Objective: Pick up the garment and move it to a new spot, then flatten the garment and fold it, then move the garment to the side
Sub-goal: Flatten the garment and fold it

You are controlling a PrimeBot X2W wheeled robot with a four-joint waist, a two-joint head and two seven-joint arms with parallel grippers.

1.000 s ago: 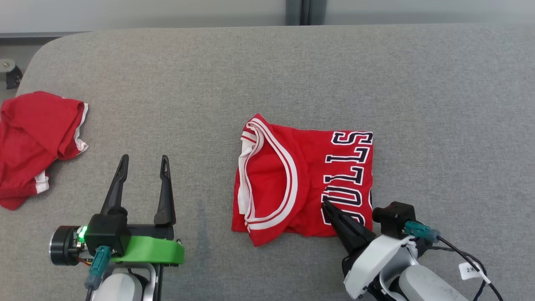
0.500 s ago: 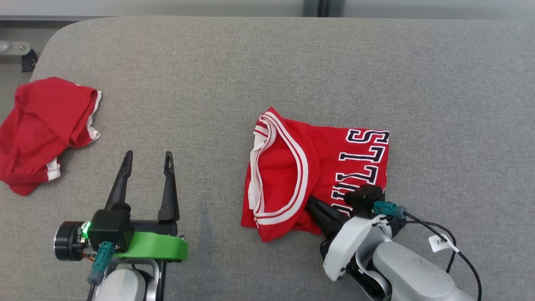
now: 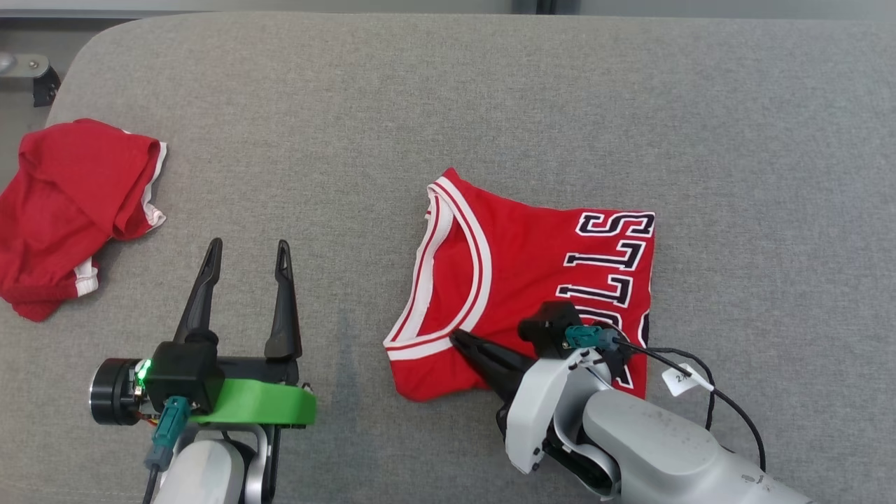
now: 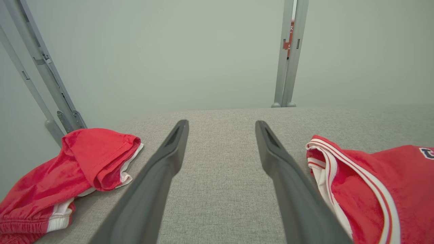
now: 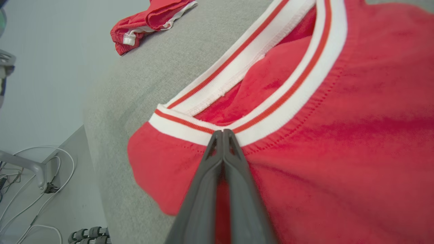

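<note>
The garment [image 3: 532, 273] is a red jersey with white-striped trim and dark letters, lying folded mid-table. My right gripper [image 3: 458, 337] is shut and lies on the jersey's near left part, tips at the striped neck band. In the right wrist view the closed fingertips [image 5: 222, 132] touch that band on the jersey [image 5: 339, 118], with no cloth pinched between them. My left gripper [image 3: 245, 252] stands open over bare table, to the left of the jersey. In the left wrist view the left gripper [image 4: 220, 123] holds nothing, and the jersey [image 4: 383, 189] lies at the right.
A second red garment [image 3: 63, 203] with white trim lies crumpled at the table's left edge, also seen as a red heap [image 4: 84, 162] and far off [image 5: 152, 17]. The grey padded table [image 3: 490, 105] has a rounded far-left corner. Cables lie on the floor [image 5: 20, 189].
My right gripper has slid left across the jersey from the lettering to the neck band, still shut. The gaping neck opening now lies flatter. The camera has shifted; the left gripper has stayed put.
</note>
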